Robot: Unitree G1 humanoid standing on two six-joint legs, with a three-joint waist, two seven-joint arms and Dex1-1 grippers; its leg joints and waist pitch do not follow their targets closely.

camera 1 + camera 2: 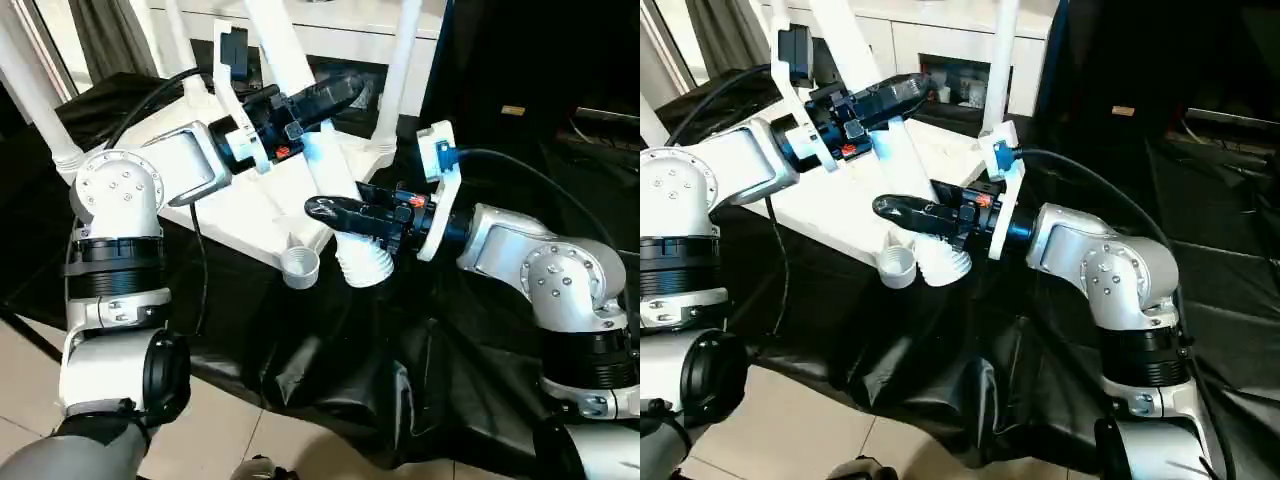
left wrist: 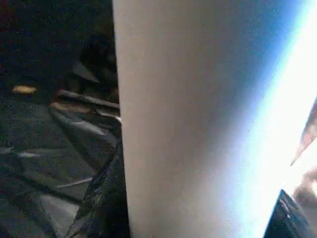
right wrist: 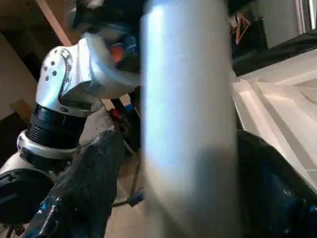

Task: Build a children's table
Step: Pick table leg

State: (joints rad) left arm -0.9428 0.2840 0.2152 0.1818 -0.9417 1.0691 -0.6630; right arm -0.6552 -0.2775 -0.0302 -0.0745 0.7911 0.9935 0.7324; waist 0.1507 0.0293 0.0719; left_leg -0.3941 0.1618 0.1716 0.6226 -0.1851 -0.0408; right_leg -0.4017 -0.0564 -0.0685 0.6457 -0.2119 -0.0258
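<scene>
3 legs (image 1: pixel 398 75) stand in the tabletop (image 1: pixel 250 215). The left gripper (image 1: pixel 318 100) squeezes 1 loose leg (image 1: pixel 325 170).

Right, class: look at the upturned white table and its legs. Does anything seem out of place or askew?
Yes. One leg is not seated: the left tool grips it, tilted, its ribbed end beside the empty corner socket at the near corner of the table top. The other legs stand upright in theirs.
</scene>
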